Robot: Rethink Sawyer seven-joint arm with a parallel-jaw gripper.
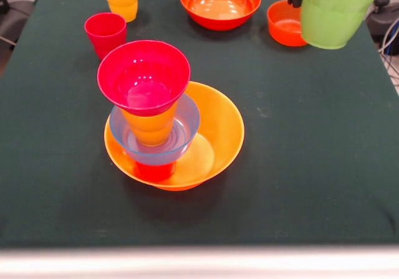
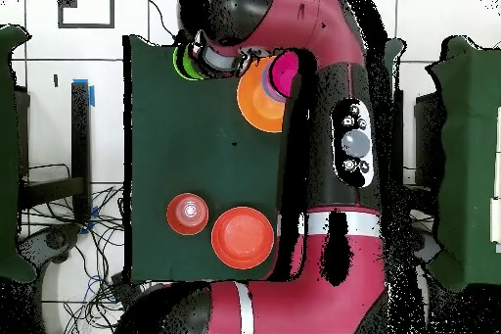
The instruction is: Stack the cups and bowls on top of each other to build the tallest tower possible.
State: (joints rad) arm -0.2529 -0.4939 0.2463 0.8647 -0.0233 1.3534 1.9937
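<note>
Front view: five cups (image 1: 105, 33), five bowls (image 1: 220, 3).

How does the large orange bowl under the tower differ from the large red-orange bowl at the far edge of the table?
The large orange bowl is paler, yellow-orange; the large red-orange bowl is deeper, redder. The orange bowl carries a stack: a red cup, light blue bowl, orange cup and magenta bowl; the red-orange bowl is empty. The orange bowl sits mid-table, the other at the far edge. Both are round, glossy, flared and upright.
</note>
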